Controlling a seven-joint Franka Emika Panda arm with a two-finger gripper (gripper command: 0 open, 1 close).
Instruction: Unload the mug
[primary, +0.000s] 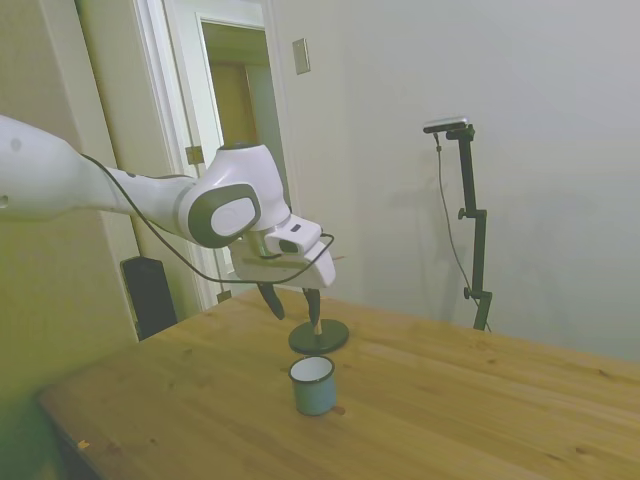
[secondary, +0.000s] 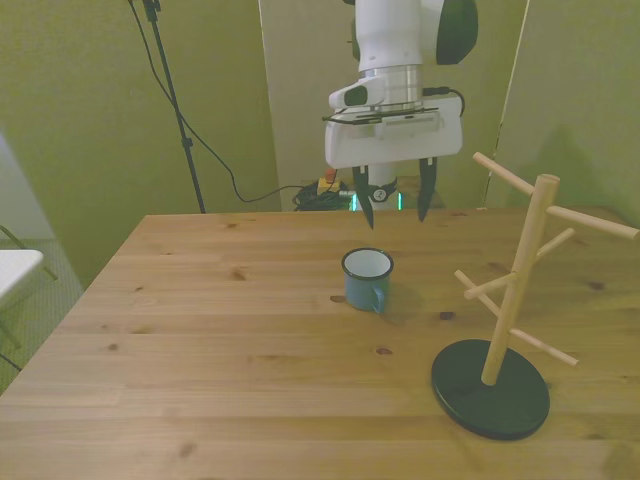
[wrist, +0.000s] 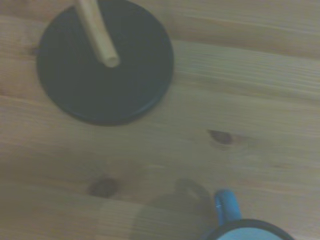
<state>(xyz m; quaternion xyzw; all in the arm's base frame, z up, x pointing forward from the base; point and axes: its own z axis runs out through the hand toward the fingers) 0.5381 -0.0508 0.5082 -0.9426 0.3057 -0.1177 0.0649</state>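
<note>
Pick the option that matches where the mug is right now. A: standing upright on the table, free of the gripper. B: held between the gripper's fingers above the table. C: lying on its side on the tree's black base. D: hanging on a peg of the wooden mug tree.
A: the mug stands upright on the table, with the open gripper above it and the mug tree bare.

The white Franka arm (primary: 70, 185) reaches in level above the wooden table (secondary: 200, 340), its forearm running to a rounded wrist joint (primary: 228, 205) that bends downward. Below the wrist, the gripper (secondary: 395, 205) hangs in the air over the table, pointing down. Its two dark fingers (secondary: 364, 197) stand spread apart with nothing between them, their tips well above the tabletop.
</note>
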